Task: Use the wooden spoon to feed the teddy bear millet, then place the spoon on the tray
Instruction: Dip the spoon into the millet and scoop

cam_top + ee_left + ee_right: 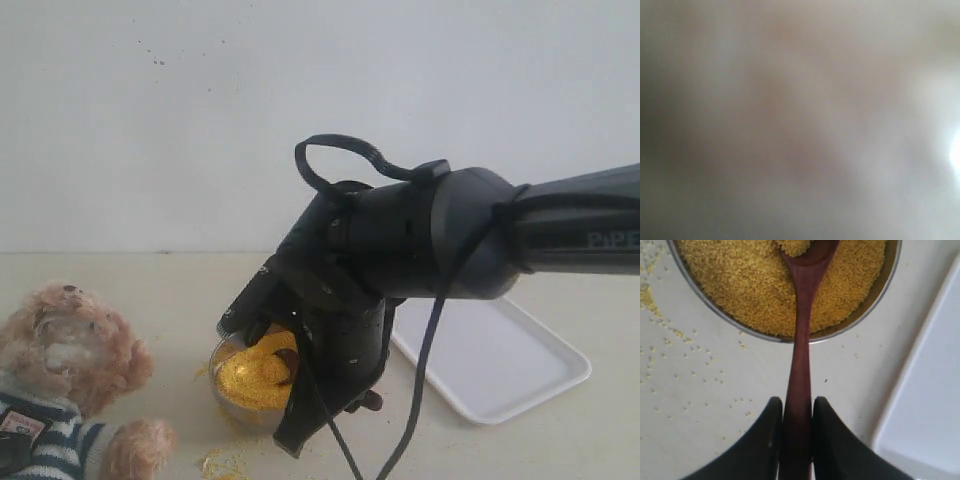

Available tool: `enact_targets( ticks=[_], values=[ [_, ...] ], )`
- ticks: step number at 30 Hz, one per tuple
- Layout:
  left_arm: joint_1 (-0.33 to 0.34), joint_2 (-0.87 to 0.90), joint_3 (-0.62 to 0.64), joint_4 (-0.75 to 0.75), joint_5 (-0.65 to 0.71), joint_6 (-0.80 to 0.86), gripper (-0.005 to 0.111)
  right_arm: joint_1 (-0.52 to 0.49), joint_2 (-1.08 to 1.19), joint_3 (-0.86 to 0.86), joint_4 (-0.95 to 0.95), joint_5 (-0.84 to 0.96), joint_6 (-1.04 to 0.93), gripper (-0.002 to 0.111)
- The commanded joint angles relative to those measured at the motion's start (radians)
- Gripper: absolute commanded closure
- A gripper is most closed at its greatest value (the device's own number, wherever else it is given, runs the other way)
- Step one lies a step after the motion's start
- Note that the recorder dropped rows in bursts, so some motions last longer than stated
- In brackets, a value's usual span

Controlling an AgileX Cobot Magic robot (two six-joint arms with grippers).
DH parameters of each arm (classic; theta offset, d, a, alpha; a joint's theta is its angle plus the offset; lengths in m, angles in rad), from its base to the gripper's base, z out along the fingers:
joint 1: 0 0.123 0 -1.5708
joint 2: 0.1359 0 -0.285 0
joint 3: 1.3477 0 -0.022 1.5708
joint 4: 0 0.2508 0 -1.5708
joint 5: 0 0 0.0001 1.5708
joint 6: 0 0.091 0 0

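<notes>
Wooden spoon [798, 365] gripped close-up, teddy bear [66, 350] exterior-only

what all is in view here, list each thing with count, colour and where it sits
teddy bear: one, light brown with a navy-and-white striped shirt, lower left of the exterior view
steel bowl: one, silver, on the table between bear and tray
millet: one heap, yellow, in the bowl
spilled grains: many, yellow, on the table beside the bowl
wooden spoon: one, dark reddish brown, bowl end in the millet
tray: one, white, right of the bowl
table: one, off-white, under everything
right gripper: one, black, shut on the spoon handle
right arm: one, black, reaching in from the right
left gripper: not visible, its wrist view is all blur
</notes>
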Motion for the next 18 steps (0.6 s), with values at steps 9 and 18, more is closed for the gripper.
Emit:
enact_targets(
  ticks=[9,18],
  values=[
    [0.001,-0.007,0.002,-0.023,0.009,0.005,0.103,-0.071,-0.063,-0.004,0.208,-0.051,-0.065,0.108],
    [0.001,-0.007,0.002,-0.023,0.009,0.005,0.103,-0.111,-0.097,-0.004,0.352,0.002,-0.137,0.108]
  ],
)
